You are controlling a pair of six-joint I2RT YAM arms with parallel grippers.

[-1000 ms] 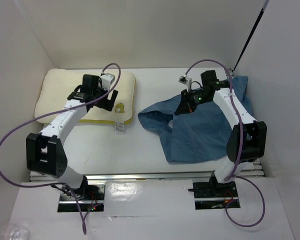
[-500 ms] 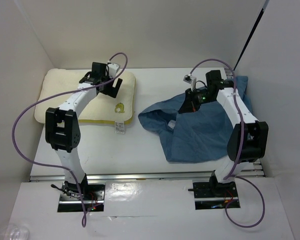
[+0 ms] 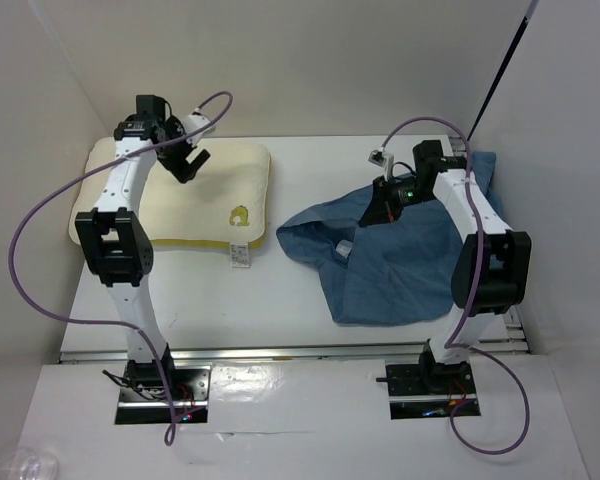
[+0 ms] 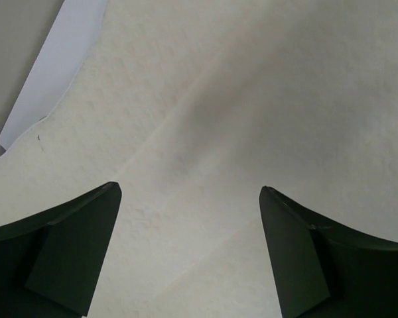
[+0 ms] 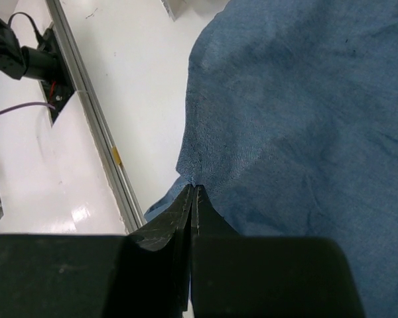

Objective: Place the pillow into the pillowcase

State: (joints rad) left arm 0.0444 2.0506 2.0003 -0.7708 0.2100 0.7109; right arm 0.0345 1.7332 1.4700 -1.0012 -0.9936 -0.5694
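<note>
The cream pillow (image 3: 190, 200) lies flat at the table's back left, with its yellow ring emblem (image 3: 240, 213) and white tag (image 3: 240, 257) at the near right corner. My left gripper (image 3: 187, 164) hovers open over the pillow's back part. In the left wrist view the textured pillow (image 4: 252, 99) fills the space between the wide-apart fingers of the left gripper (image 4: 190, 189). The blue pillowcase (image 3: 410, 265) lies crumpled at the right. My right gripper (image 3: 376, 211) is shut on a fold of its upper layer. The wrist view shows the pillowcase (image 5: 298, 99) pinched at the right gripper (image 5: 194, 187).
White walls close in the back and both sides. A metal rail (image 3: 290, 351) runs along the near table edge, also in the right wrist view as the rail (image 5: 96, 129). Purple cables (image 3: 40, 215) loop off both arms. Bare table (image 3: 280, 290) lies between pillow and pillowcase.
My left arm has swung from the pillow's right half up and to the back left, staying open. The right gripper has shifted slightly right, still gripping the pillowcase.
</note>
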